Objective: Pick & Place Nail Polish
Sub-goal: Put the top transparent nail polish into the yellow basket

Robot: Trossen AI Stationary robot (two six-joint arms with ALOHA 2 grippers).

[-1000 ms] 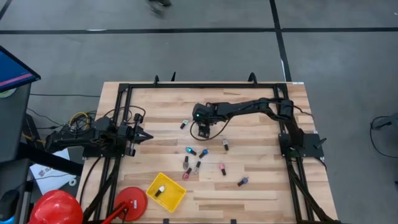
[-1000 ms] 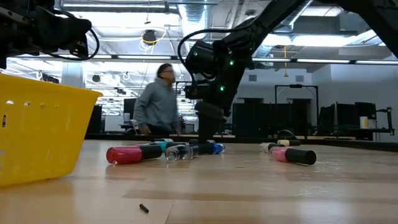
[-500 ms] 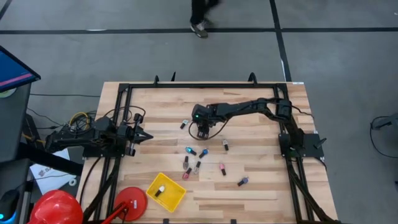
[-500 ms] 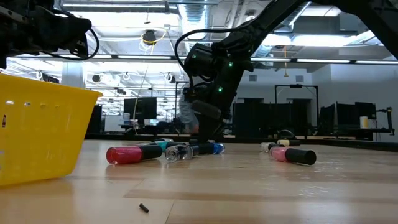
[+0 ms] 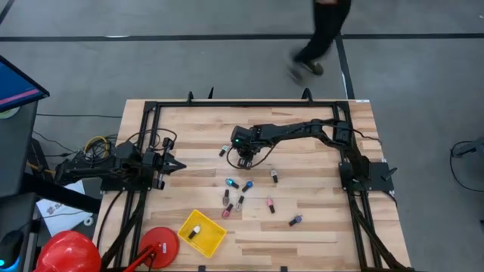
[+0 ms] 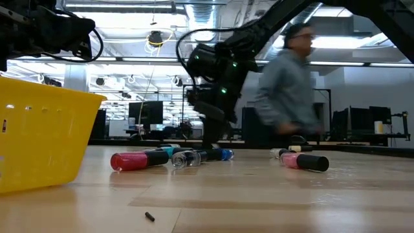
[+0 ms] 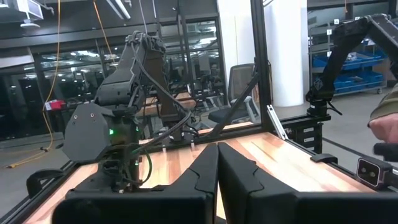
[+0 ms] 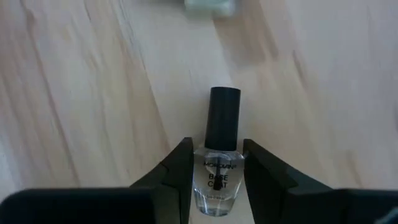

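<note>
Worktop (image 5: 302, 227): wooden, black frame. Yellow bin (image 5: 202, 233) at near left edge. Left tool (image 5: 175, 164) parked at the left side, fingers clenched together. Right tool (image 8: 216, 169) down at mid-worktop, fingers against both sides of a clear bottle (image 8: 217, 180), black cap pointing away, lying on the wood. Other bottles (image 5: 246, 187) scattered between it and the bin.

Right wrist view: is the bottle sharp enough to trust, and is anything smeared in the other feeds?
Right wrist view: the clear bottle between the right tool's fingers is sharp, its label partly readable; a pale object beyond is out of focus. Low view: the passing person is motion-blurred, the pink bottle crisp. High view: the walker's legs smear.
</note>
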